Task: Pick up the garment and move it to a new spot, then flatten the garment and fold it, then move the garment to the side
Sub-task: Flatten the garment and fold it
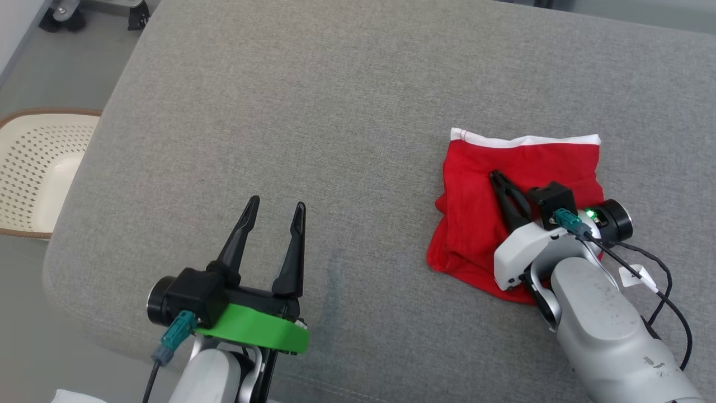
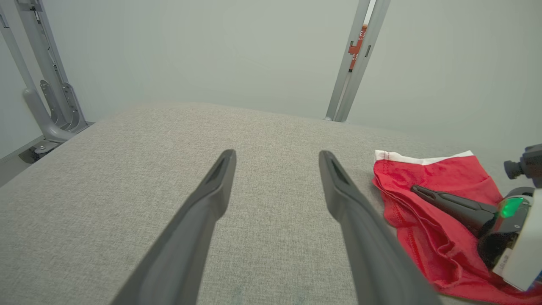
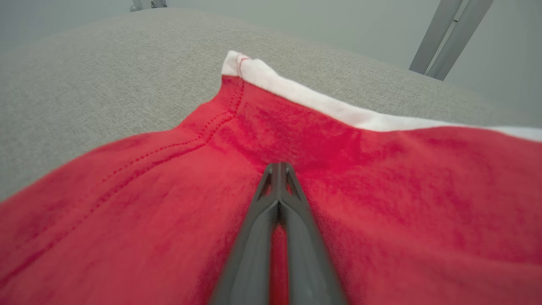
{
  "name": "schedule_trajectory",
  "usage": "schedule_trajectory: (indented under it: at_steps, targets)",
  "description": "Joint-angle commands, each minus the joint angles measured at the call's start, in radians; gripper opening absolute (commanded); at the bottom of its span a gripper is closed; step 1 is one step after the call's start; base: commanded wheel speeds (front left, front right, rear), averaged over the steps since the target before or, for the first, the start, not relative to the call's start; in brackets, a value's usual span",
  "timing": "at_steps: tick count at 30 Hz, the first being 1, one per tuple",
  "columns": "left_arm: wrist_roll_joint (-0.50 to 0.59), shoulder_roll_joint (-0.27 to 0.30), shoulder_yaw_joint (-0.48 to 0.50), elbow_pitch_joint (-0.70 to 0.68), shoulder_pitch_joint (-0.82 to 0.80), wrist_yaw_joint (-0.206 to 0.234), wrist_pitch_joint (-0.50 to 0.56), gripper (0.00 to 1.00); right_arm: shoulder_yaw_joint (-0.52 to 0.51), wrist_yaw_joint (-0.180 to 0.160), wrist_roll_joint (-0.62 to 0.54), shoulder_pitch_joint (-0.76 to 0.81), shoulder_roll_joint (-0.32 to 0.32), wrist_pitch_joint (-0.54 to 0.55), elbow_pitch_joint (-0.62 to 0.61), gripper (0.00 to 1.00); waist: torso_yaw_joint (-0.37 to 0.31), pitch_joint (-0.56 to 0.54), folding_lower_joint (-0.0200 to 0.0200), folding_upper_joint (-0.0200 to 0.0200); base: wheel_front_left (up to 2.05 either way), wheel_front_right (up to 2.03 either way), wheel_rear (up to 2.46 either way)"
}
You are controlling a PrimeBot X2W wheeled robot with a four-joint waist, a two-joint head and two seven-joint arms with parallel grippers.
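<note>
The garment (image 1: 475, 184) is red with a white waistband and lies folded and a little rumpled at the right of the grey cushioned surface (image 1: 335, 112). My right gripper (image 1: 495, 176) lies low over its middle, fingers shut tip to tip. In the right wrist view the shut tips (image 3: 278, 167) rest against the red cloth (image 3: 169, 190), and no fold shows between them. My left gripper (image 1: 278, 202) hovers open over bare grey fabric well to the left. The left wrist view has its open fingers (image 2: 277, 154) in front, with the garment (image 2: 427, 178) and the right gripper (image 2: 417, 189) at the right.
A white perforated basket (image 1: 33, 168) with a brown rim stands off the surface's left edge. Grey metal frame posts (image 2: 355, 63) rise behind the far edge. A black cable (image 1: 665, 280) loops beside the right forearm. Bare grey fabric spreads across the middle and back.
</note>
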Motion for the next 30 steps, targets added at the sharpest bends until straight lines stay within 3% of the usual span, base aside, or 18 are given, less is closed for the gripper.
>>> schedule_trajectory:
  at_steps: [1,11,20,30]
  targets:
    - [0.001,0.001,0.003,0.001,-0.015,0.003,0.0,1.0,0.007,0.0,0.009,0.009,0.002,0.005,0.016,0.0,-0.016,-0.001,0.0,0.0,0.0,0.0,0.0]
    - [0.019,0.002,0.011,0.001,-0.031,-0.007,0.0,1.0,-0.067,0.0,-0.001,0.058,0.01,0.003,-0.165,0.0,-0.086,-0.017,0.0,0.0,0.0,0.0,0.0]
    - [0.032,0.002,0.014,0.009,-0.027,-0.013,0.0,1.0,-0.164,0.0,-0.068,0.032,0.034,0.003,-0.026,0.0,-0.105,-0.024,0.0,0.0,0.0,0.0,0.0]
    - [0.049,0.002,0.064,0.013,0.023,-0.016,0.0,1.0,-0.143,0.0,0.004,0.091,0.057,0.003,-0.175,0.0,-0.176,-0.117,0.0,0.0,0.0,0.0,0.0]
